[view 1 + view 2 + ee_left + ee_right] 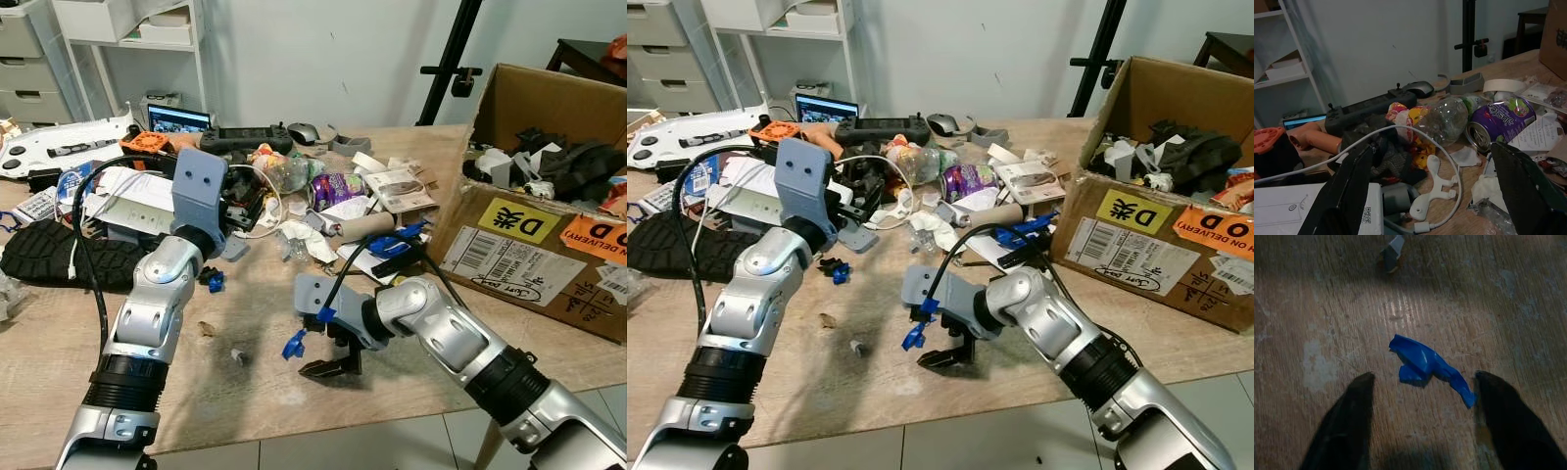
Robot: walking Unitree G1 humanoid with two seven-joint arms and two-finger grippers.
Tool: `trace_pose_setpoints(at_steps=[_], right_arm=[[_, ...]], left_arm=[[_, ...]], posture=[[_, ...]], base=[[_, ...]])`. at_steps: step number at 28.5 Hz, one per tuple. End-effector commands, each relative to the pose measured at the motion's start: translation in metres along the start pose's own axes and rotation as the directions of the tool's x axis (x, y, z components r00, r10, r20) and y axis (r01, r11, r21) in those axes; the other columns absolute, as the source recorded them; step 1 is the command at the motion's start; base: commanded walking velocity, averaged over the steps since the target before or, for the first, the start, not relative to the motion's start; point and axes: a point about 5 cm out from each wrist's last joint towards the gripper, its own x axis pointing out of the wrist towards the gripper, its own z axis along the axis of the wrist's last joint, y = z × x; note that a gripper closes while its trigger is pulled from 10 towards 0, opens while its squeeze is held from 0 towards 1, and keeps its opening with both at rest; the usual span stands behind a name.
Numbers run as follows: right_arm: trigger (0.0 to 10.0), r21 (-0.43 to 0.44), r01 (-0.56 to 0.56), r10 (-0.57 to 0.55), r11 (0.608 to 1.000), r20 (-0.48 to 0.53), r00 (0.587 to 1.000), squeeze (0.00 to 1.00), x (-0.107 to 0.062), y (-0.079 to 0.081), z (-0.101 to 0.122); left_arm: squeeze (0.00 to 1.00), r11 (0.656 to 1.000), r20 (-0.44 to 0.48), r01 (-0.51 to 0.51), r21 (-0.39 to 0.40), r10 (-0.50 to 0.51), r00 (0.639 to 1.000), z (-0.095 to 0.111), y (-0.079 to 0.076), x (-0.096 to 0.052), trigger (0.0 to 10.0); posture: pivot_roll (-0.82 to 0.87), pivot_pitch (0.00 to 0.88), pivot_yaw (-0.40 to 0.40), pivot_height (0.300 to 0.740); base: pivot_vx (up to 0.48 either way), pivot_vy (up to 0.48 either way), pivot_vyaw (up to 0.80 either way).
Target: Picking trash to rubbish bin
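Note:
A small crumpled blue scrap [1425,364] lies on the wooden table [255,392] near its front edge. My right gripper [328,367] hangs just above the table, open, with the scrap [293,343] lying between and just ahead of its fingertips, untouched. My left gripper [1432,191] is open farther back, facing a trash pile: a clear plastic bottle [1447,117], a purple can [1501,120], white tissue and a white cable. An open cardboard box [529,245] at the right holds discarded things.
A black shoe [49,257] lies at the left. A controller [245,139], a mouse [304,130] and a small screen [178,119] sit at the back. A cardboard tube [362,227] and papers crowd the middle. A small dark bit [238,356] lies near the scrap.

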Motion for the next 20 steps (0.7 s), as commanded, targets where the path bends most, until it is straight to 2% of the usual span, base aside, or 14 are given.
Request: trace_pose_setpoints(at_steps=[1, 11, 15, 18, 20], right_arm=[[0.0, 0.096, -0.019, 0.028, 0.995, -0.092, 0.995, 0.0, 0.013, 0.007, -0.028], [0.0, 0.112, -0.047, 0.057, 0.993, -0.091, 0.994, 0.0, 0.012, 0.009, -0.03], [0.0, 0.113, -0.045, 0.055, 0.993, -0.085, 0.995, 0.0, 0.009, 0.009, -0.03], [0.0, 0.14, -0.069, 0.067, 0.988, 0.016, 0.998, 0.0, 0.003, 0.008, -0.017], [0.0, 0.141, -0.078, 0.072, 0.987, 0.048, 0.996, 0.0, -0.001, 0.008, -0.013]], left_arm=[[0.0, 1.0, -0.002, 0.009, 0.014, -0.009, 1.0, 0.0, 0.0, 0.0, 10.0], [0.0, 0.999, -0.015, 0.026, 0.018, -0.026, 1.0, -0.003, -0.002, 0.0, 10.0], [0.0, 1.0, -0.015, 0.023, 0.014, -0.023, 1.0, -0.003, -0.003, -0.001, 10.0], [0.0, 1.0, -0.013, 0.017, 0.012, -0.017, 1.0, -0.003, -0.001, -0.001, 10.0], [0.0, 1.0, -0.012, 0.017, 0.012, -0.017, 1.0, -0.003, -0.002, -0.001, 10.0]], posture=[[0.03, 0.105, 0.013, 0.74], [0.03, 0.13, 0.008, 0.74], [0.03, 0.113, 0.009, 0.74], [0.03, 0.11, 0.008, 0.74], [0.03, 0.117, 0.002, 0.74]], base=[[0.0, 0.0, 0.0], [0.0, 0.0, 0.0], [0.0, 0.0, 0.0], [0.0, 0.0, 0.0], [0.0, 0.0, 0.0]])
